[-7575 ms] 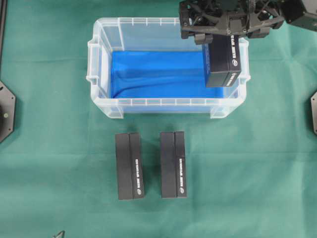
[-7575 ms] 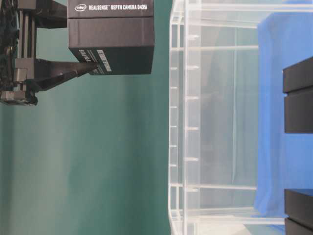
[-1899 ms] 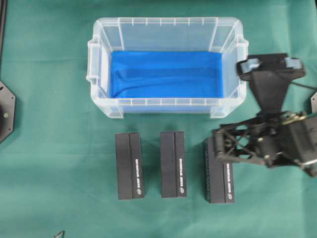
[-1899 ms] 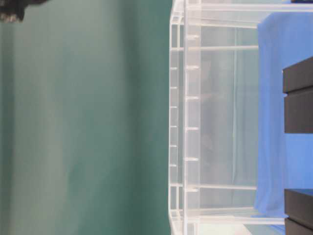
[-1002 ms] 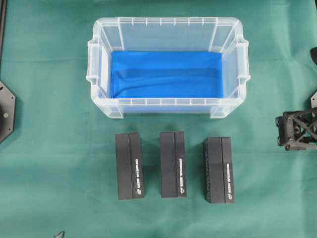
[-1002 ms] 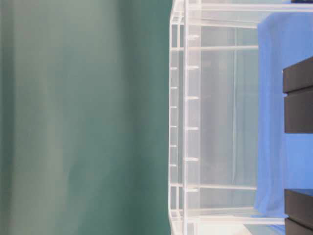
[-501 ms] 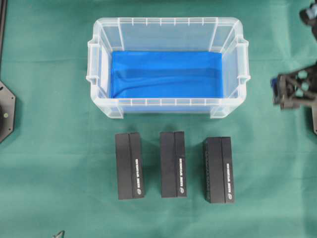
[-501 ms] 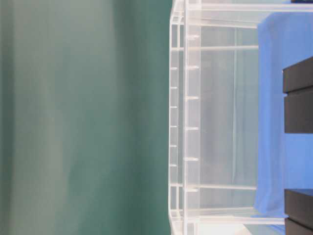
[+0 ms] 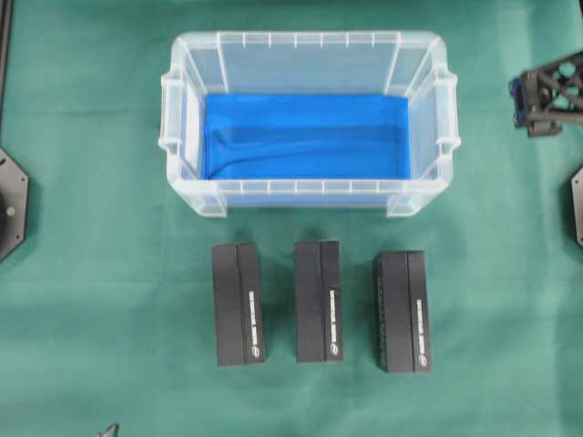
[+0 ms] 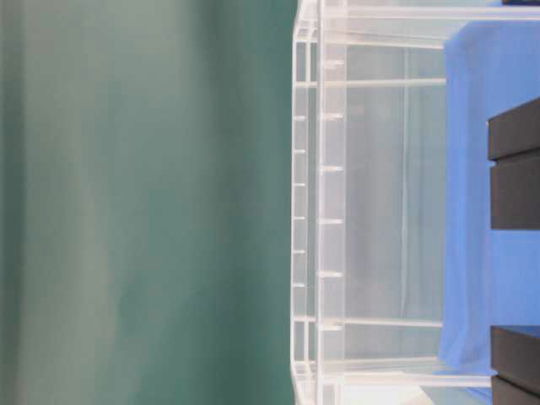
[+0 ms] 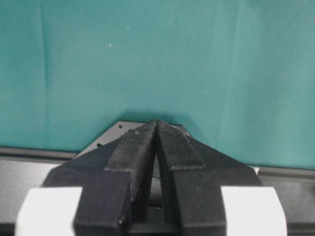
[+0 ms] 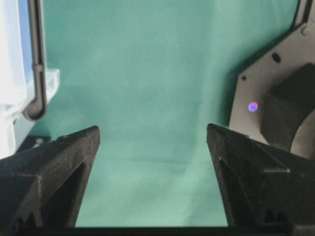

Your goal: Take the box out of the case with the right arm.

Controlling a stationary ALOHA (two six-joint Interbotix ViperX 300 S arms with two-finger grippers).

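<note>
Clear ribbed plastic case (image 9: 310, 53) with blue floor, three matte black boxes (image 9: 403, 311) outside it, right gripper (image 12: 152, 142) wide open, empty, well apart.

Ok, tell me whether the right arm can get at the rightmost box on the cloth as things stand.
Probably yes. The rightmost box lies in the open beside the case, nothing on top, and the right gripper, jaws wide and empty, hangs off to the side.

A green cloth (image 9: 100, 300) covers the whole counter, lying flat with a few soft creases. Light falls evenly, leaving only faint shadows. Dark metal plates (image 9: 11, 205) sit at the left and right edges of the cloth. Behind, the table-level view shows what may be a green backdrop (image 10: 143, 202), blurred.
</note>
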